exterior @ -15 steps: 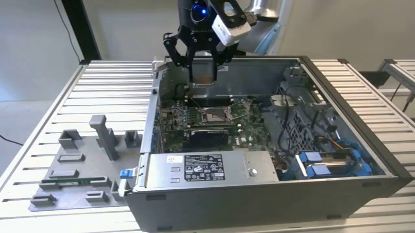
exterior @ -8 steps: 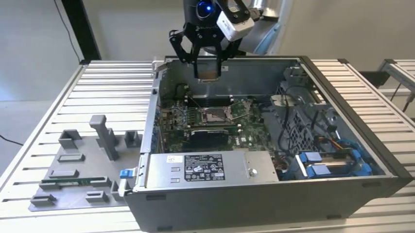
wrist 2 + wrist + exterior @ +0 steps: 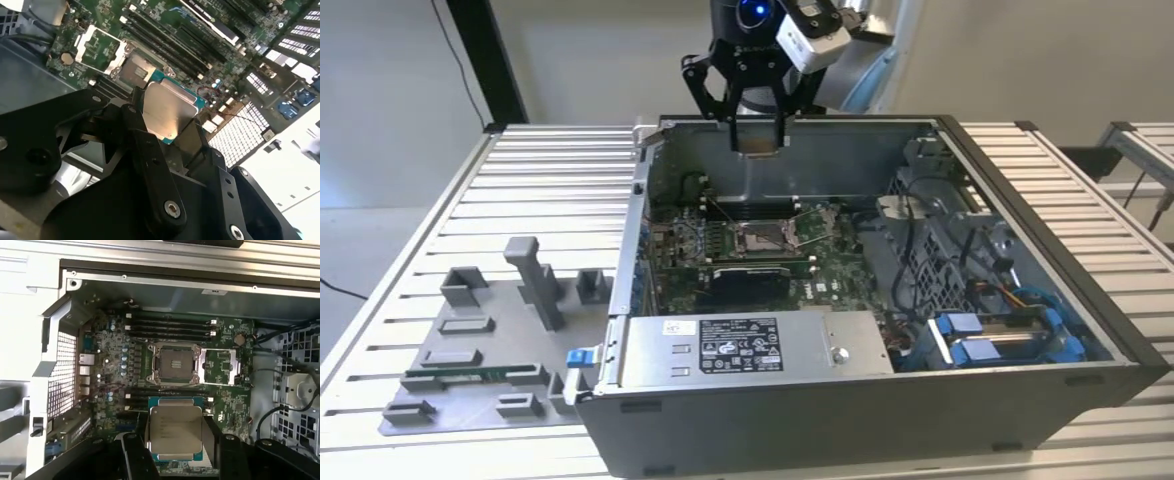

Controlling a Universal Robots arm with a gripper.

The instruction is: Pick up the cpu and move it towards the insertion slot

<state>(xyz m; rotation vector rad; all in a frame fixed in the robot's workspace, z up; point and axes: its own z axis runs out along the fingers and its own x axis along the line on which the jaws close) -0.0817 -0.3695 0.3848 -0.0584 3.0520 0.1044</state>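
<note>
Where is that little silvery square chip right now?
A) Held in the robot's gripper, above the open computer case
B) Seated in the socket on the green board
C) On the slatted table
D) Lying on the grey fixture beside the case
A: both wrist views show the cpu clamped between the fingers of the gripper, hanging over the motherboard, while the insertion slot sits open with nothing in it.

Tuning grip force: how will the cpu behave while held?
The cpu looks like a thin rigid plate, so probably stiff and light. Its smooth metal lid could slip between the end effector fingers. Held above the insertion slot, it would likely be damaged if dropped.
</note>
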